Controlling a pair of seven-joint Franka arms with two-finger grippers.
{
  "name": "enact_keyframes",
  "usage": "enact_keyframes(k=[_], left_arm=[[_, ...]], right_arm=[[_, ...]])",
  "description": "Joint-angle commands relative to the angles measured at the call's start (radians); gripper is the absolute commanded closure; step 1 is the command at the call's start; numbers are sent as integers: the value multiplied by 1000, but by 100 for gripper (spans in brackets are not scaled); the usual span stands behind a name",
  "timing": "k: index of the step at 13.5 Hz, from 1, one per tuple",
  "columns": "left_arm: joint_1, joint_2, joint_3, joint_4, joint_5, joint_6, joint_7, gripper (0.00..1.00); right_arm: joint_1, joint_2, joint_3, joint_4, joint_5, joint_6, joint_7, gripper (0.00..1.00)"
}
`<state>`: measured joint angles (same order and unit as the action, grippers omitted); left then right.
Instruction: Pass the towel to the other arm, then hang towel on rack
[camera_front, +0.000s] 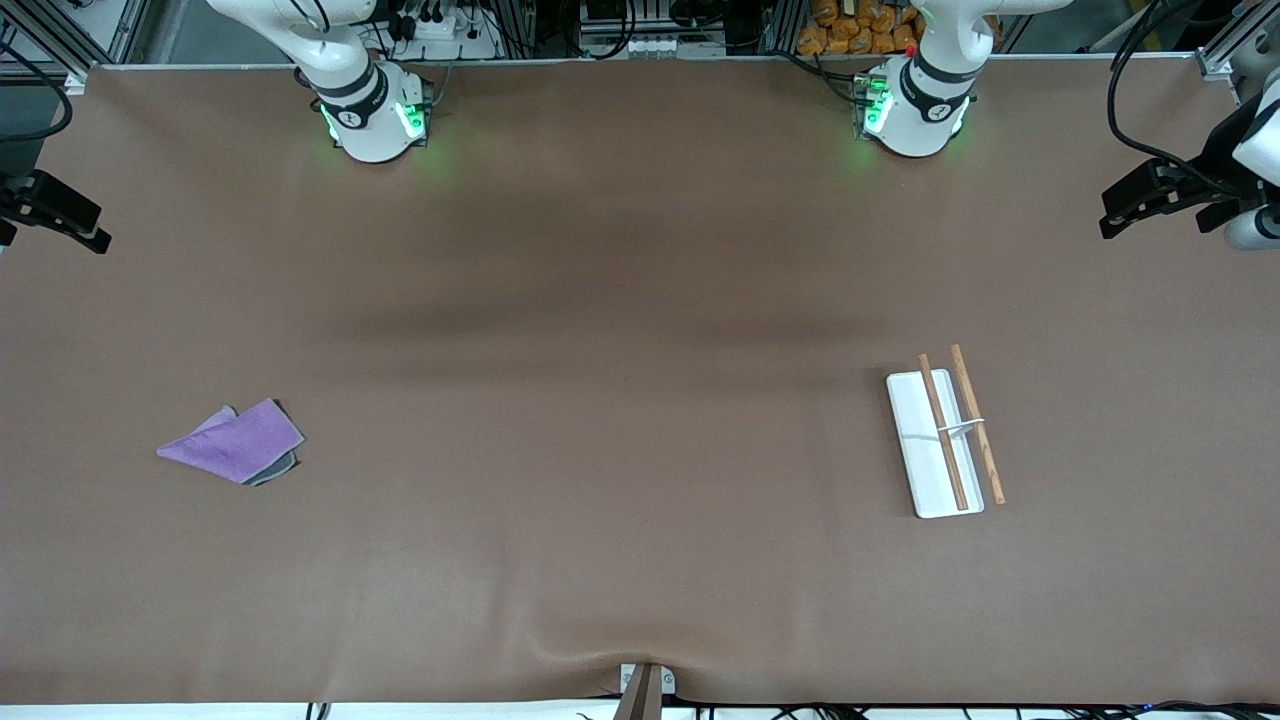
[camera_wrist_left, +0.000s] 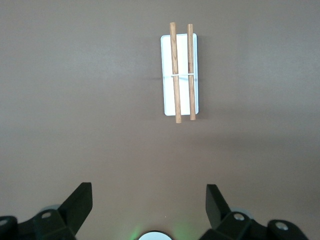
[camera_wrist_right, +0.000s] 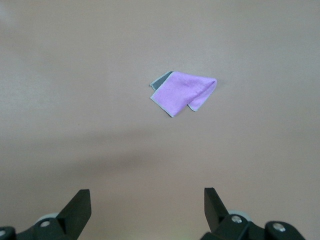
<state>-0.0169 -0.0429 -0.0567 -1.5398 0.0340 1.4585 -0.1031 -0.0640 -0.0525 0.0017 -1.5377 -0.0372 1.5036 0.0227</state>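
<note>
The towel (camera_front: 235, 443), a purple cloth folded over with a dark grey edge showing, lies flat on the table toward the right arm's end. It also shows in the right wrist view (camera_wrist_right: 182, 92). The rack (camera_front: 915, 430), a narrow white tray with two brown rods, stands toward the left arm's end. It also shows in the left wrist view (camera_wrist_left: 180, 75). My left gripper (camera_wrist_left: 149, 200) is open and empty, high over the table near its own base. My right gripper (camera_wrist_right: 147, 200) is open and empty, high near its own base. Both hands show in the front view.
The brown table mat (camera_front: 620, 400) spreads between the towel and the rack. The two arm bases (camera_front: 375, 115) (camera_front: 915, 110) stand at the edge farthest from the front camera. My black grippers stick in at both ends of the table (camera_front: 55, 215) (camera_front: 1165, 195).
</note>
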Motion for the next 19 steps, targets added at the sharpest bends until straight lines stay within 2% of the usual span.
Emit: enact_keyframes(k=[1, 12, 15, 19], left_arm=[[15, 8, -14, 12, -2, -3, 14, 0], [18, 14, -12, 1, 6, 2, 13, 0], [15, 17, -12, 3, 6, 5, 13, 0], [18, 17, -12, -2, 7, 5, 13, 0]], right_arm=[[-16, -6, 9, 5, 16, 0, 11, 0], [-14, -6, 9, 4, 2, -11, 6, 0], [-26, 64, 6, 4, -23, 18, 5, 0], [-101, 150, 6, 2, -30, 82, -1, 0]])
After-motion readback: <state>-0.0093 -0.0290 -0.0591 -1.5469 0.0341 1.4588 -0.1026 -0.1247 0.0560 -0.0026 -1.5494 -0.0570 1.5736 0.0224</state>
